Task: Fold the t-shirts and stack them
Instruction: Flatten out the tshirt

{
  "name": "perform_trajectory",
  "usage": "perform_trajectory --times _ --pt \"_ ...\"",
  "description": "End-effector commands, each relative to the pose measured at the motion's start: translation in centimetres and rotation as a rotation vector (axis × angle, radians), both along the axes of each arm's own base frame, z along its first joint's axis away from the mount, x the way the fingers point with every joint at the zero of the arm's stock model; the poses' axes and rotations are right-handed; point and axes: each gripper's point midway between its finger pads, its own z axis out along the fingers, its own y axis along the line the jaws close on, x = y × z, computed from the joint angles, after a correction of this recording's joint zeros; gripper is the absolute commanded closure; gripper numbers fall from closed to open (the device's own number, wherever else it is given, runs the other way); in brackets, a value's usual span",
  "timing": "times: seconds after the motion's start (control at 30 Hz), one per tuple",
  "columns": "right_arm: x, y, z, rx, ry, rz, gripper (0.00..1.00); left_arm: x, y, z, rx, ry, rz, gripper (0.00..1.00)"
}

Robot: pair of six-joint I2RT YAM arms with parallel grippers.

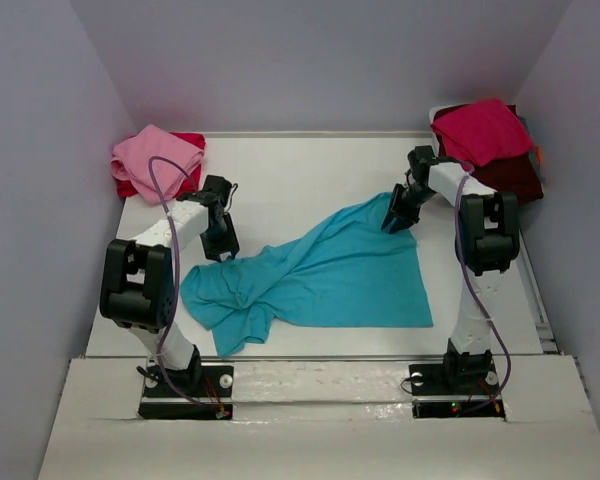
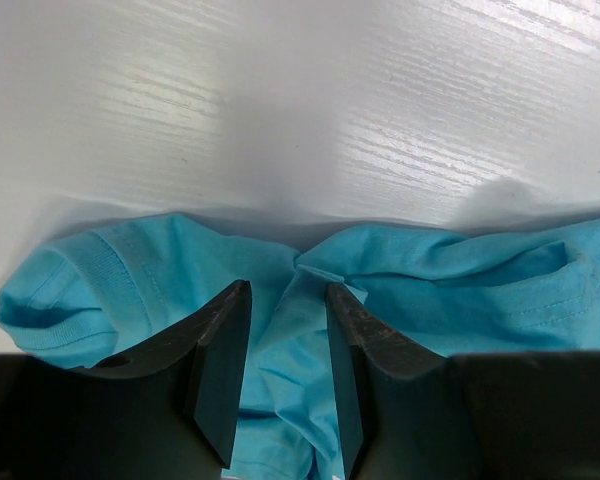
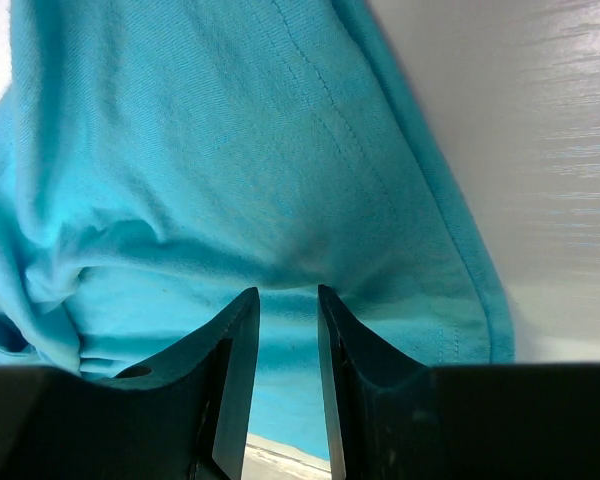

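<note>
The turquoise t-shirt [image 1: 340,275] lies spread and rumpled mid-table, with creases running between my two grippers. My left gripper [image 1: 223,248] is at its upper left end, beside a sleeve. In the left wrist view its jaws [image 2: 288,290] stand close together with a raised fold of the shirt [image 2: 450,280] filling the gap. My right gripper [image 1: 397,222] is at the shirt's far right corner. In the right wrist view its jaws [image 3: 288,292] stand narrow, with the cloth [image 3: 230,150] puckered at the tips.
A pink shirt [image 1: 155,155] lies on a red one [image 1: 126,186] at the back left corner. A crimson shirt [image 1: 480,130] lies on a dark maroon one [image 1: 515,175] at the back right. White table [image 1: 300,170], walls on three sides.
</note>
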Motion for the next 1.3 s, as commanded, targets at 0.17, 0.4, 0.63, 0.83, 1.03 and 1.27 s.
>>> perform_trajectory --times 0.17,0.4,0.63,0.83,1.03,1.27 --pt "0.5 0.1 1.8 -0.013 -0.05 0.019 0.64 1.7 -0.7 1.0 -0.024 -0.035 -0.032 0.65" --pt "0.6 0.1 1.5 -0.016 -0.047 0.018 0.64 2.3 -0.8 1.7 -0.027 -0.051 -0.038 0.94" --pt "0.7 0.0 1.2 -0.02 -0.042 0.018 0.64 4.0 -0.8 2.8 -0.013 -0.092 -0.05 0.94" --pt "0.6 -0.1 0.6 -0.03 -0.027 0.013 0.64 8.0 -0.8 5.1 0.028 -0.153 -0.046 0.94" --pt "0.6 -0.3 0.5 -0.039 -0.023 0.016 0.64 13.1 -1.0 8.4 0.057 -0.233 -0.034 0.94" --pt "-0.1 -0.6 -0.3 -0.055 -0.002 0.017 0.64 19.6 0.2 12.0 0.097 -0.333 0.005 0.94"
